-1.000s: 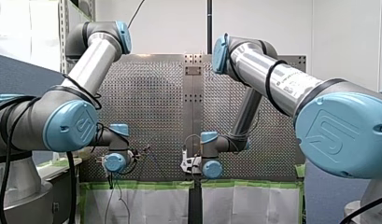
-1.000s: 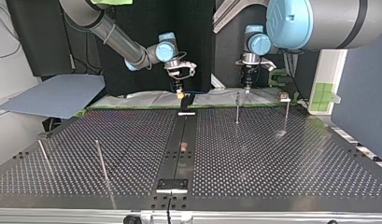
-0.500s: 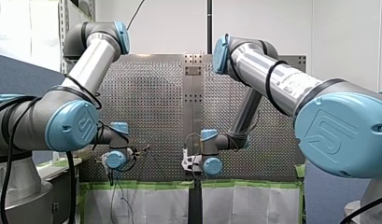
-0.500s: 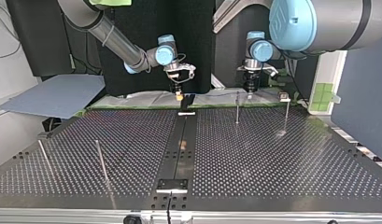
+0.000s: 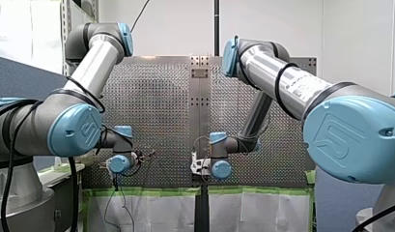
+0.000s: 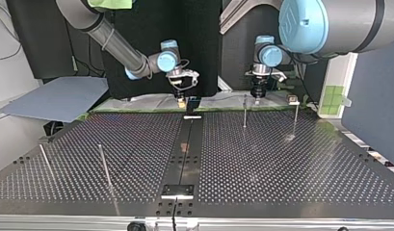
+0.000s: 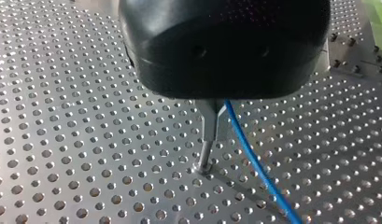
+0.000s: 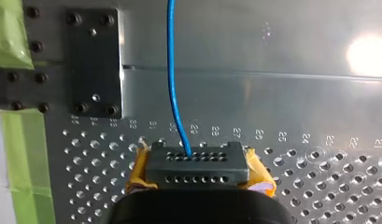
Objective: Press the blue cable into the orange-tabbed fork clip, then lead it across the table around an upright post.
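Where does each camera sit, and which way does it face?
Front view: behind both arms, facing the table.
Top view: across the table, facing both arms.
Left wrist view: on my left arm, down past my left gripper.
Right wrist view: on my right arm, past my right gripper.
Both wrist views share the blue cable.

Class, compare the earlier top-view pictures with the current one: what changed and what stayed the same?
Both tools moved slightly toward the top view's camera. My right tool also shifted slightly to the top view's left, ending beside the black clip; my left tool stayed near an upright post. No grasp or release shows. Clip, posts, table: unchanged.
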